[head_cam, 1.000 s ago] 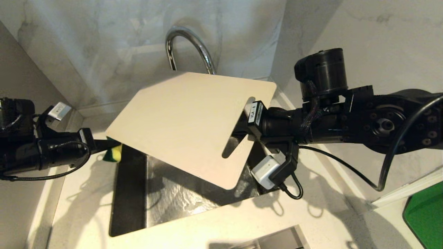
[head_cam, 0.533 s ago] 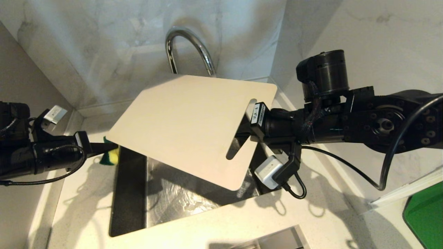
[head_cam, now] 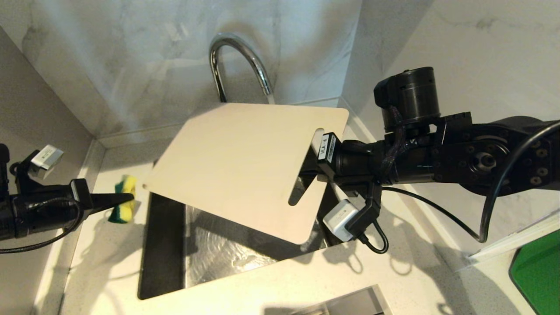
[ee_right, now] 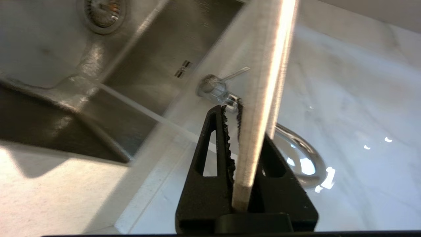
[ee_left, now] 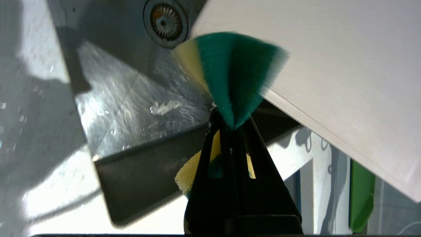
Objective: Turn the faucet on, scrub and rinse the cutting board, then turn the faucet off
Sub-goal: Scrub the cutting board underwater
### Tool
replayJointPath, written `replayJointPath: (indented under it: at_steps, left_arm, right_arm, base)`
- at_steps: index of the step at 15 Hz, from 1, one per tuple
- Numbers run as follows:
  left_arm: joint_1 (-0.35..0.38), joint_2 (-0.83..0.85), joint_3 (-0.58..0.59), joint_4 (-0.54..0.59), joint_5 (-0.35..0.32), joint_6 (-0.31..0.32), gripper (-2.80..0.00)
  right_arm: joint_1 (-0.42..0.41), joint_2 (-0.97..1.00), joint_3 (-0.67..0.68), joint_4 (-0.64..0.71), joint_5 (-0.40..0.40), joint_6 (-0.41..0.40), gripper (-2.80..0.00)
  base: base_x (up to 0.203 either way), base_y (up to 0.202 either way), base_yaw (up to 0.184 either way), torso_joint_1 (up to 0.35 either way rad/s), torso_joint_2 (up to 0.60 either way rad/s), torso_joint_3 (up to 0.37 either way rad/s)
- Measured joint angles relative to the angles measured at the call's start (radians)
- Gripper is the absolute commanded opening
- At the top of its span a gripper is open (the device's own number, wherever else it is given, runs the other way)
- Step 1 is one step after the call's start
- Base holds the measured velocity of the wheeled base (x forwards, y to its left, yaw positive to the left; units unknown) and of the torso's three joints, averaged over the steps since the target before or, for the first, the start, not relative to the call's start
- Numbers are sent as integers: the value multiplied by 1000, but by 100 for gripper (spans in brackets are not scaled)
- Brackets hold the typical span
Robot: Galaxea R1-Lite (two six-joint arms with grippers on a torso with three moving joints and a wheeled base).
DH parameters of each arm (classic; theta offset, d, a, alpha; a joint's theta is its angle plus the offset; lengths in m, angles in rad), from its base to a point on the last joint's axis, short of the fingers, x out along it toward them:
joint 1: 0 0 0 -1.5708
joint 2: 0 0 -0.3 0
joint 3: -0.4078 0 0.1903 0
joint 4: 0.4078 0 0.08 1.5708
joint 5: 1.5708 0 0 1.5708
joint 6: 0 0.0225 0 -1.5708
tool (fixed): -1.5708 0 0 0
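Observation:
The cream-white cutting board (head_cam: pixel 245 166) hangs tilted above the sink, its far edge just under the spout of the chrome faucet (head_cam: pixel 238 57). My right gripper (head_cam: pixel 311 164) is shut on the board's right edge beside the handle slot. In the right wrist view the board's edge (ee_right: pixel 260 125) sits between the jaws of the right gripper (ee_right: pixel 230 110), with the faucet's thin lever (ee_right: pixel 236 73) beyond. My left gripper (head_cam: pixel 129 197) is over the counter left of the sink, shut on a yellow-and-green sponge (head_cam: pixel 121 205). The sponge (ee_left: pixel 236 69) is apart from the board (ee_left: pixel 329 65).
The steel sink (head_cam: pixel 162 245) is wet, with its drain (ee_left: pixel 165 20) under the board. Marble walls close in behind and on both sides. A bright green slab (head_cam: pixel 536 271) lies on the counter at the far right.
My left gripper has drawn back to the left with the sponge, away from the board's lower left corner. The board's far edge has dipped a little. The right arm has hardly moved.

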Motion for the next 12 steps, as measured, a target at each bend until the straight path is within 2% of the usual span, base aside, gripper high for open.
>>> replayJointPath:
  at_steps: [4,7,10,12]
  left_arm:
    - [29,-40,79,-3,-14,30,-280]
    - [31,-59,87,-4,-17,28,-280]
    - [3,-64,26,2,-18,12,-280]
    - [-26,-63,-41,21,-16,-23,-280]
  right_arm:
    - [-1,-2,0,-1,3,0,-280]
    - [-1,-4,5,-1,3,0,-280]
    - [5,-12,36,-1,3,-1,-280]
    - [10,-21,65,-2,2,-3,-280]
  base:
    - [0,0,0,0,0,0]
    - [0,0,0,0,0,0]
    - [0,0,0,0,0,0]
    - [0,0,0,0,0,0]
